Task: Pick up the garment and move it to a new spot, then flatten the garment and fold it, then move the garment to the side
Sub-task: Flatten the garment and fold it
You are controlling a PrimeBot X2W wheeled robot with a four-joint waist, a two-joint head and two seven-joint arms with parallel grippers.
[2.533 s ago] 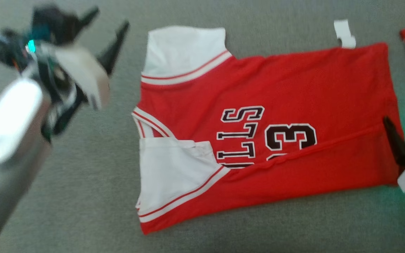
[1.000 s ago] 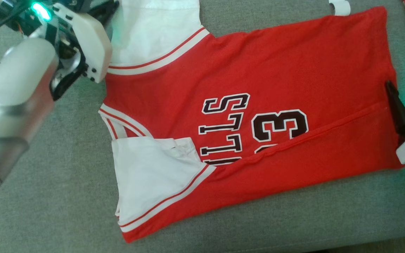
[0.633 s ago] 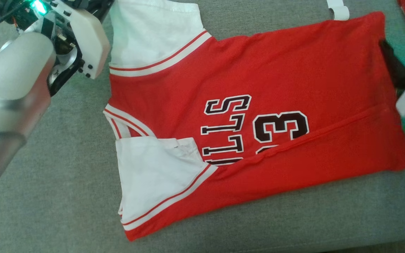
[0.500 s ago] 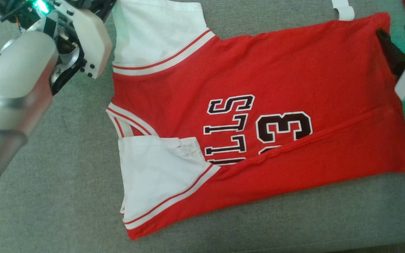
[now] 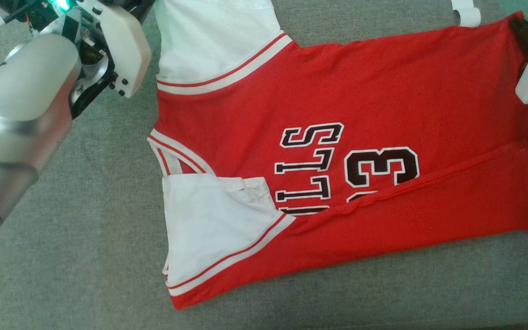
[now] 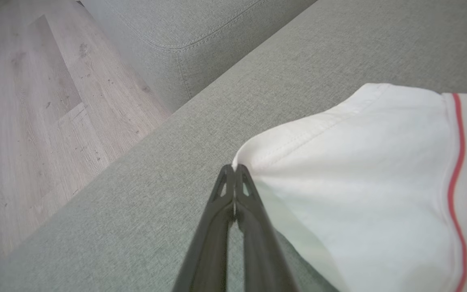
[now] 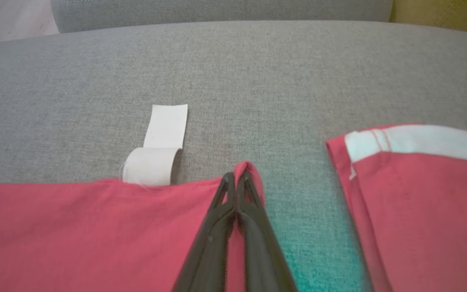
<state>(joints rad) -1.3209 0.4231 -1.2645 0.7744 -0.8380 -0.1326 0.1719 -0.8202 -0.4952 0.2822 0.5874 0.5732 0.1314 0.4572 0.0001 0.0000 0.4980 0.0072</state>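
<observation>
Grey cushion (image 5: 85, 238) wide around jersey (image 5: 383, 91) edges

The head camera looks steeply down on the jersey (image 5: 337, 91). The 2 wrist cameras sit low and close, sighting along the left end effector (image 6: 233, 168) at the white sleeve (image 6: 359, 182) and the right end effector (image 7: 234, 175) at the red hem (image 7: 75, 190), parts shared with the head view's upper corners.

— What's everything lying on?
— A grey fabric sofa seat (image 5: 85, 206). A red jersey (image 5: 383, 91) lies partly folded on it, its white label (image 7: 158, 156) curled at the hem, with a second red garment (image 7: 420, 194) nearby, apart.
</observation>
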